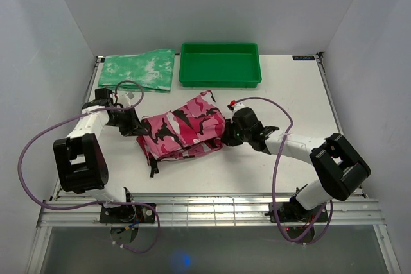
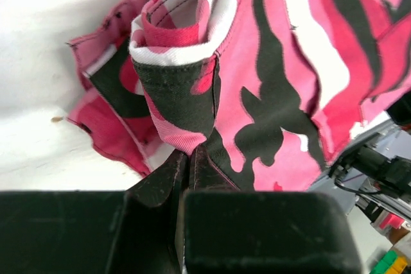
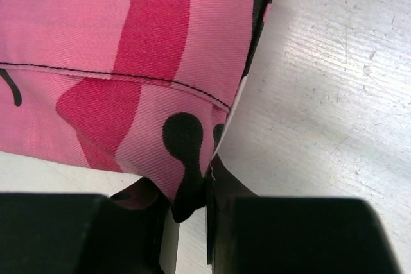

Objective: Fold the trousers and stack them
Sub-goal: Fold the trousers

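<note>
Top: trousers bunched on worktop, long axis running from left fingers to right fingers
Left wrist: fingers pinched on hem, cloth ahead
Right wrist: fingers opening at corner, cloth ahead-left

The trousers between the two hands wear a camouflage print: a pale pink ground, deeper crimson patches, white streaks and black blotches, with dark stitching along the seams. The left hand and right hand are both black, on white-and-black arms that trail purple cables. Beyond the left hand lies a cloth mottled green and white. Beyond the right hand is a plain bright green tray. The bench is white.
</note>
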